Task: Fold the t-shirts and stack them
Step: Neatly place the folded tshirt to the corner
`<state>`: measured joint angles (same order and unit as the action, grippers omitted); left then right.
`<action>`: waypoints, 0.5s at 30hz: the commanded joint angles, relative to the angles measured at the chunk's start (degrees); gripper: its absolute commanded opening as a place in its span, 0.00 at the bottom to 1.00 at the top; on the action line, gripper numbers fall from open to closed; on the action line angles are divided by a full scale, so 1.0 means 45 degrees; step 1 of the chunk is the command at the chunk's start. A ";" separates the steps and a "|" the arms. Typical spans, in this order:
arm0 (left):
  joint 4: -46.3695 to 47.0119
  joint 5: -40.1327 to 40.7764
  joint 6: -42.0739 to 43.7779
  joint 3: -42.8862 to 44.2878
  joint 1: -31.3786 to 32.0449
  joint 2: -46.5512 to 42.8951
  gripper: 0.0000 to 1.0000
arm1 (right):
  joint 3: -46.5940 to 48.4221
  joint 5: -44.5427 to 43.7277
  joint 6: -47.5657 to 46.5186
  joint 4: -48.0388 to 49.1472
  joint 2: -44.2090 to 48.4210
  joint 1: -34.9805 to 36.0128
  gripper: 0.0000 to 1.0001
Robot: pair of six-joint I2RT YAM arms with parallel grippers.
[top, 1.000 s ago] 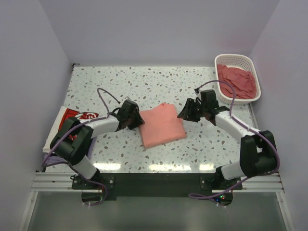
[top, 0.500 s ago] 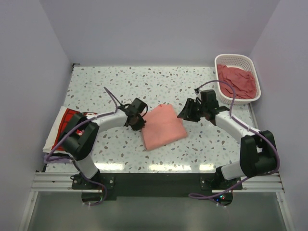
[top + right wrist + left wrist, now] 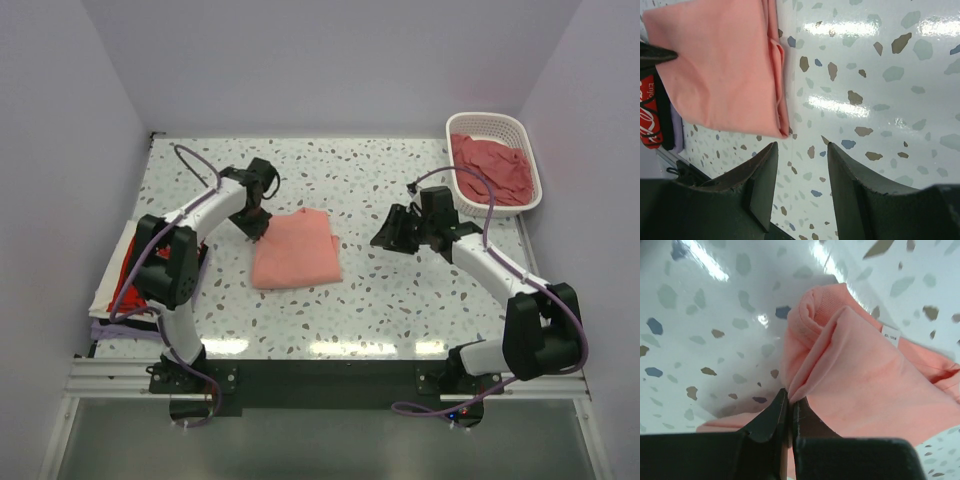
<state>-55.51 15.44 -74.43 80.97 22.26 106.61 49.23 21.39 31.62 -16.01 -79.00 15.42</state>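
White walls (image 3: 350, 70) are closing in a speckled counter (image 3: 400, 170) on three sides. At its left edge a stack of finished tees (image 3: 112, 292) is lying, white with red print showing above pale purple. The left arm (image 3: 205, 205) is hiding part of it, so how squarely the pile is sitting I cannot tell.

Just right of that, the left fingers (image 3: 782, 415) are pinching shut on the far-left corner of the folded salmon tee (image 3: 297, 252), and a ridge of cloth is bunching up where they are biting. The tee is lying flat, left of the counter's middle, as a near-square packet with its slightly longer side running far to near.

From the grip, the stack is lying leftward and nearer the bases, so the coming carry is likely heading that way, and the left arm is plainly the nearer one. Bare counter is opening between packet and stack, though the counter's edge is running right beside the pile.

Further right, the right fingers (image 3: 388, 235) are hanging part-spread and holding nothing, well apart from the tee. In the far-right corner the white basket (image 3: 497, 122) is holding more crumpled salmon tees (image 3: 495, 168).
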 commanded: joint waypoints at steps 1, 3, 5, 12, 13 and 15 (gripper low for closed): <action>-0.1257 0.0592 0.0075 0.1633 -0.0843 0.0254 0.00 | 0.0212 -0.0183 -0.0170 -0.0134 0.0525 -0.0009 0.48; -0.1667 0.0592 0.0173 0.2431 -0.1447 0.0488 0.00 | 0.0212 -0.0163 -0.0170 -0.0212 0.0583 0.0011 0.48; -0.1902 0.0592 0.0329 0.2864 -0.2052 0.0567 0.00 | 0.0212 -0.0163 -0.0171 -0.0251 0.0622 0.0011 0.48; -0.2897 0.0631 0.0369 0.4757 -0.3695 0.0528 0.00 | 0.0290 -0.0085 -0.0170 -0.0290 0.0681 0.0011 0.48; -0.3016 0.0670 0.0369 0.4915 -0.3890 0.0509 0.00 | 0.0309 -0.0085 -0.0170 -0.0329 0.0662 -0.0009 0.48; -0.3251 0.0670 0.0466 0.5228 -0.4496 0.0372 0.00 | 0.0348 -0.0085 -0.0170 -0.0368 0.0681 -0.0009 0.48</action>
<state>-66.17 16.34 -73.58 100.68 4.95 109.54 49.23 21.43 31.62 -16.93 -77.80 15.42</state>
